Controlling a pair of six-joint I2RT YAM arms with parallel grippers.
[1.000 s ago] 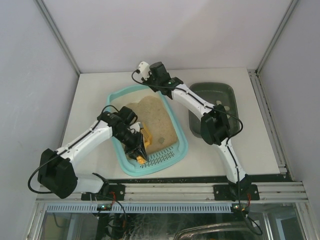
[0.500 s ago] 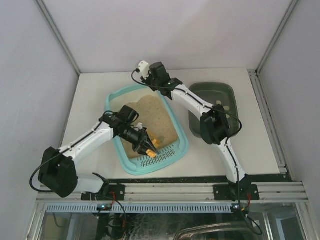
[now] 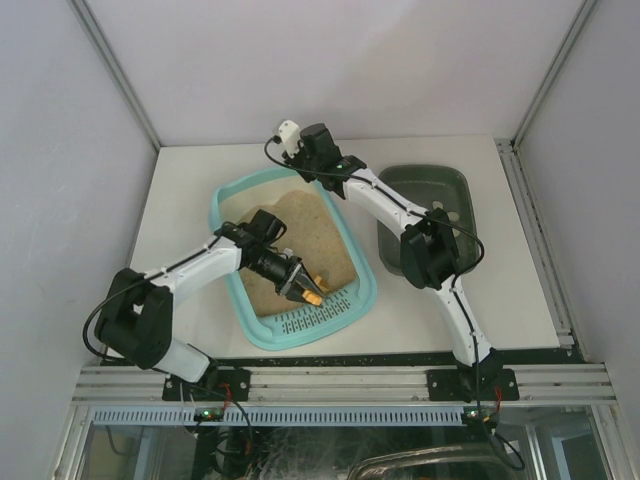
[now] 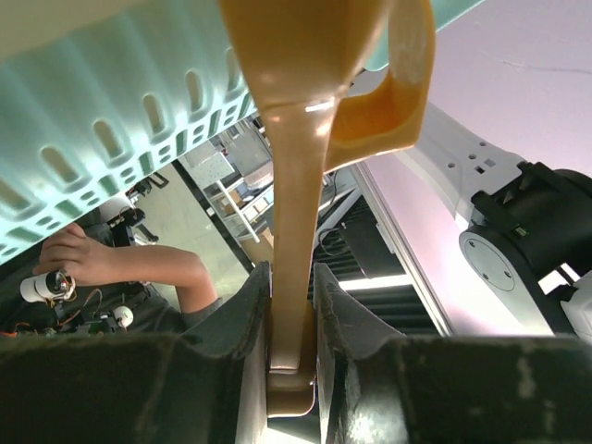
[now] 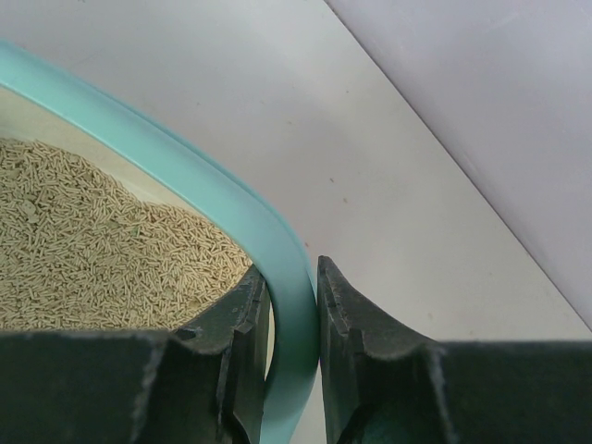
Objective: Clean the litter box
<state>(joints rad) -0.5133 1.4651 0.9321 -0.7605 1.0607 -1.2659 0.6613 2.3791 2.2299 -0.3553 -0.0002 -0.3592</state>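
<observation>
The light turquoise litter box (image 3: 366,282) lies at the table's middle, with tan litter (image 3: 300,235) inside and a slotted grate (image 3: 310,322) at its near end. My left gripper (image 3: 292,282) is shut on the handle of an orange scoop (image 3: 313,296) and holds it low over the litter at the grate's far edge. In the left wrist view the handle (image 4: 291,231) runs up between the fingers, with the grate (image 4: 111,139) close above. My right gripper (image 3: 323,177) is shut on the box's far rim (image 5: 231,203), beside the litter (image 5: 92,240).
A smaller dark grey tray (image 3: 425,172) stands to the right of the litter box, under the right arm. White walls close in the table at the back and both sides. A metal rail runs along the near edge.
My left gripper has carried the orange scoop to the right, from the box's near-left side to the middle by the grate. My right gripper stays on the far rim.
</observation>
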